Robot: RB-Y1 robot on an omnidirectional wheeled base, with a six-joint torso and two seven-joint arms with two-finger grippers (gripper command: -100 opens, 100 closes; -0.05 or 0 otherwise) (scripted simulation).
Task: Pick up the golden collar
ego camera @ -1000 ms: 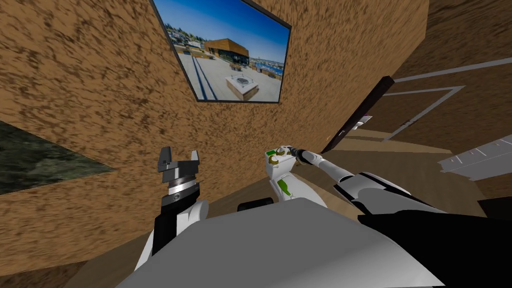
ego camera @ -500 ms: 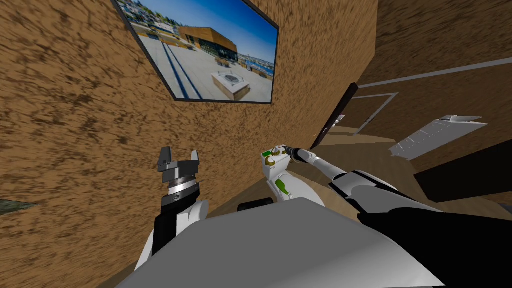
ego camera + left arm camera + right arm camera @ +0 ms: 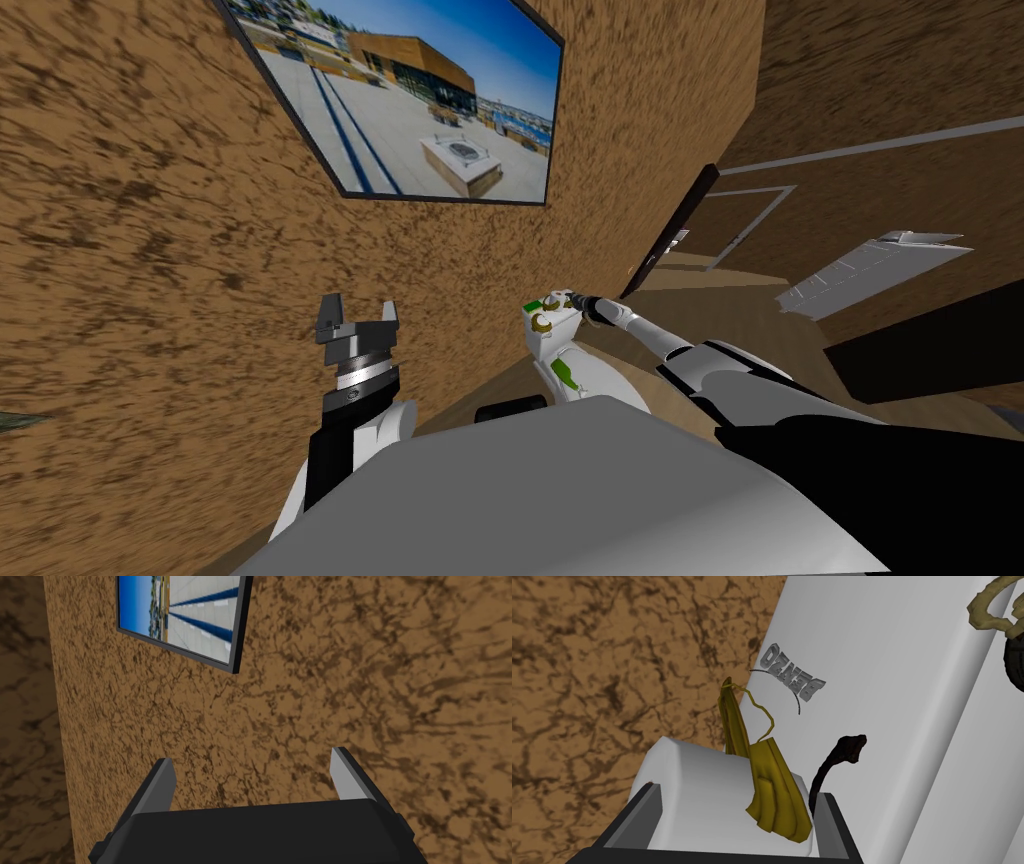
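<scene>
Ideally the right gripper (image 3: pixel 739 791), fingers wide around a white roll (image 3: pixel 692 776) bearing a yellow strip (image 3: pixel 772 791), should shift sideways to the collar (image 3: pixel 977 612) before closing, while the left gripper (image 3: pixel 252 756) idles wide.

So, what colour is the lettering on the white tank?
Grey lettering, best in the right wrist view.

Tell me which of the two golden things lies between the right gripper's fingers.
The bright yellow folded strip, draped over the white roll inside the open right gripper. The duller, curved one sits well apart from it.
</scene>
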